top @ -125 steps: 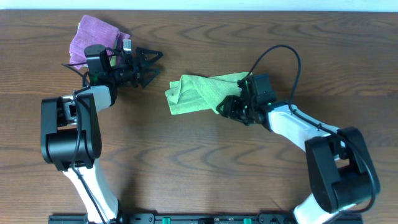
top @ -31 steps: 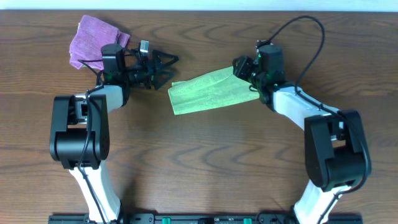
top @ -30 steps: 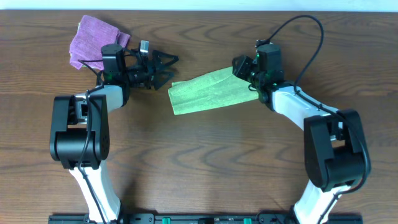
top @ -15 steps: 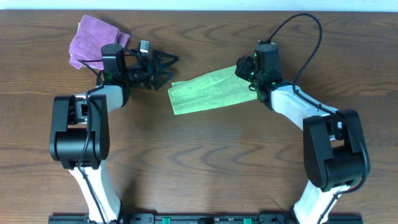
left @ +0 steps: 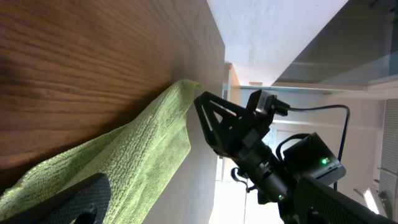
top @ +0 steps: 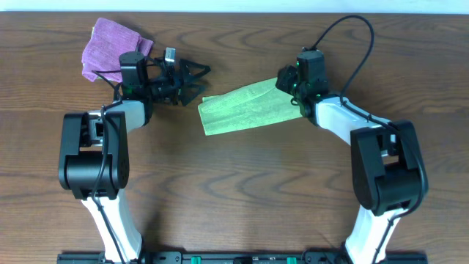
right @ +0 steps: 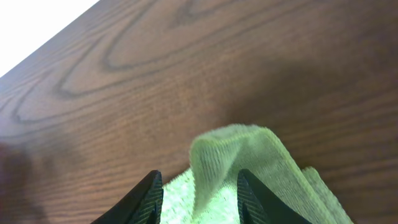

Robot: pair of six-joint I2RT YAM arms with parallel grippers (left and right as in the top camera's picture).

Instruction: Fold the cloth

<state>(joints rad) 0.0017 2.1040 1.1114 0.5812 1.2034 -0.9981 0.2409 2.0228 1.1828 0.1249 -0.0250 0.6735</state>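
Note:
The lime-green cloth (top: 245, 108) lies on the wooden table as a long folded strip, slanting from lower left to upper right. My right gripper (top: 288, 88) hovers over its upper right end. In the right wrist view a raised ridge of the cloth (right: 233, 155) stands between the fingers of the right gripper (right: 199, 186), which are apart and not pressing it. My left gripper (top: 199, 81) is wide open just above the strip's left end, holding nothing. In the left wrist view the cloth (left: 124, 162) stretches away towards the right gripper (left: 239, 134).
A purple folded cloth (top: 110, 42) lies at the back left, behind the left arm. The table's far edge (top: 234, 13) runs close behind both grippers. Bare wood stretches in front of the cloth (top: 242, 191).
Since about four seconds ago the right gripper has pulled the bunched cloth's end up and right, stretching it into a strip, and the left gripper moved right. Over the last second the right jaws narrowed slightly.

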